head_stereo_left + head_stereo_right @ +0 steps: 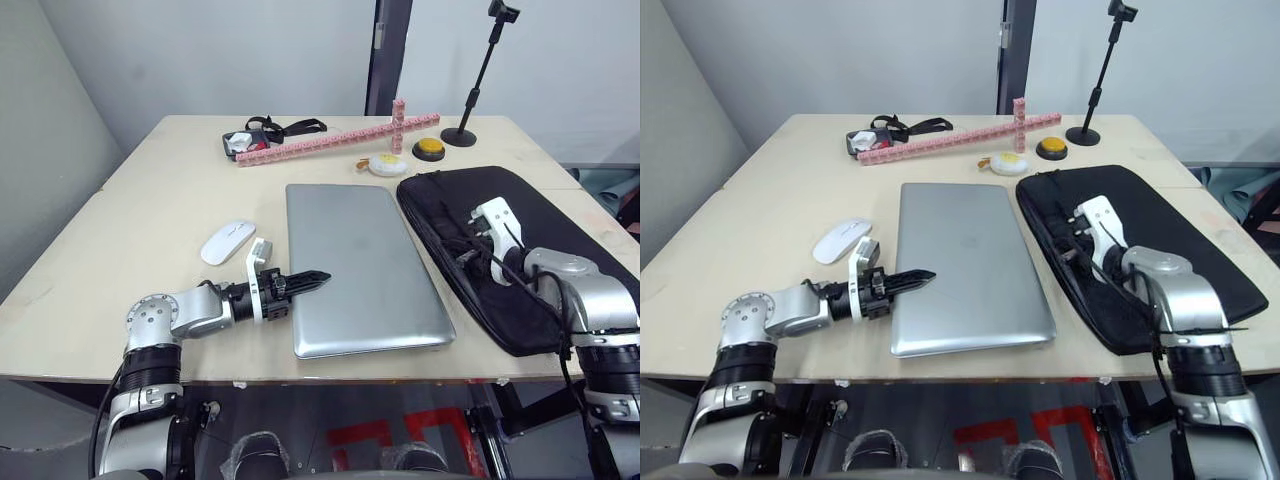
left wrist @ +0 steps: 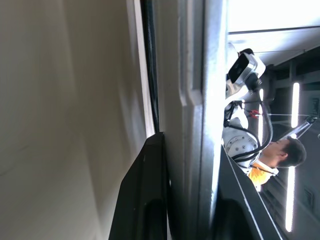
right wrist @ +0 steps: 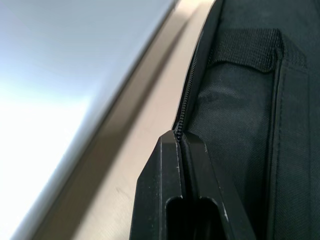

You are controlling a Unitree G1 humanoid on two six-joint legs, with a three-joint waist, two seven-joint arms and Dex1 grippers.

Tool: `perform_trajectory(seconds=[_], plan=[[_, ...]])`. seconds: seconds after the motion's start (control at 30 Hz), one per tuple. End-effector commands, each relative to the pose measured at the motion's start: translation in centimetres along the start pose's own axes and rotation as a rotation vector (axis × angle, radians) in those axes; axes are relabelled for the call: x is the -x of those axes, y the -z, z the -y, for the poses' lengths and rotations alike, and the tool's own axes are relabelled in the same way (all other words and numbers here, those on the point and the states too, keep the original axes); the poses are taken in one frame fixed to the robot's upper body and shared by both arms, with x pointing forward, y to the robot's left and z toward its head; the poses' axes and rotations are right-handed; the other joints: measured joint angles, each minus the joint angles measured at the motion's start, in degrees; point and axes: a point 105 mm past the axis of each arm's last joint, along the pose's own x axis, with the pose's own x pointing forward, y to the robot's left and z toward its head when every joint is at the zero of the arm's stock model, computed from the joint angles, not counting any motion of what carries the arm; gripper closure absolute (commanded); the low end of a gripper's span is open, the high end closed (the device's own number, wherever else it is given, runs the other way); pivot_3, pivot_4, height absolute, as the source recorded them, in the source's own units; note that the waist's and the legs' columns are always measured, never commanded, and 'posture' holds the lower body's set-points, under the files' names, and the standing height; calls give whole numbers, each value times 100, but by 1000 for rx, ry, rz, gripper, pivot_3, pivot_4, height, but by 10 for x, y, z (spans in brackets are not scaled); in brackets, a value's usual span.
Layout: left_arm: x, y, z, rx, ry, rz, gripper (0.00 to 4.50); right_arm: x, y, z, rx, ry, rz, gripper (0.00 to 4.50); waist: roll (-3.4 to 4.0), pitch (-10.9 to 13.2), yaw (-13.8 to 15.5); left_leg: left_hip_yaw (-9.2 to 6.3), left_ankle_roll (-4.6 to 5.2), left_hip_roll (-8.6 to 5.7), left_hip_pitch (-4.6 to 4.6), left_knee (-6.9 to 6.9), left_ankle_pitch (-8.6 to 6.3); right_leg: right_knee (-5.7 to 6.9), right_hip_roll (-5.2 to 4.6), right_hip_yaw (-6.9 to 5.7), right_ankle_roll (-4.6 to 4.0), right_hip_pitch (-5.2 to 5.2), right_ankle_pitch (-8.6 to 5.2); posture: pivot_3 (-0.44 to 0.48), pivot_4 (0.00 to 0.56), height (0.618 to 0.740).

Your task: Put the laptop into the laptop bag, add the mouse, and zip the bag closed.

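The laptop (image 1: 364, 266), a slim silver-grey metal rectangle with rounded corners, is closed and held raised off the pale wooden worktop (image 1: 130, 215), its long axis running from the near edge toward the far edge, one short end close to the near edge. The left gripper (image 1: 311, 280) lies low across the laptop's near left edge, its two black fingers pointing toward the right side of the worktop; in the left wrist view those fingers (image 2: 145, 195) stand apart with the laptop's thin edge between them, so the gripper is grasping that edge.

Just right of the laptop lies the laptop bag (image 1: 530, 250), a large flat black fabric case with strap handles and a zipper, its long axis angled from the near right of the worktop toward the far middle. The right gripper (image 3: 182, 145) sits at the bag's left side, fingers clenched together with their tips right at the zipper line; whether they pinch anything there I cannot tell.

Left of the laptop, beside its far half, rests the small smooth white oval mouse (image 1: 227, 241), apart from both the laptop and the left gripper.

Farther back stand a white-and-yellow round toy (image 1: 383, 164), a yellow dome button on a black base (image 1: 429, 149), a long row of pink blocks (image 1: 330, 140), a small black-strapped device (image 1: 250, 138), and, at the far right, a black stand with a round base (image 1: 472, 100).
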Motion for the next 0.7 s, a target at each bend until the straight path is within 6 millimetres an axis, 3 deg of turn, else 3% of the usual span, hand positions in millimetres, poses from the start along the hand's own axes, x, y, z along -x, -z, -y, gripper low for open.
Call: perform_trajectory(seconds=[0.03,0.2,0.47,0.7], plan=[[-7,-9,36,-72,163,7,4197,11,-29,2,26,-7,71,4473,1,0,4,1,0,0,0,1,0,0,0,1,0,0,0,0,150,740],[-17,-7,28,-79,113,-17,4197,13,-42,-2,-20,-33,106,4473,1,-1,20,2,-1,0,0,2,1,0,0,3,5,0,3,0,150,740],[-22,-13,32,-61,148,12,4197,20,-56,-6,-9,-48,116,4473,1,-1,25,8,0,0,-1,6,2,0,0,11,35,-4,20,0,150,740],[-30,-17,36,-39,184,18,4197,17,-55,-14,-22,-64,116,4473,1,-1,57,13,1,0,-2,19,2,0,0,21,35,-4,20,0,150,740]])
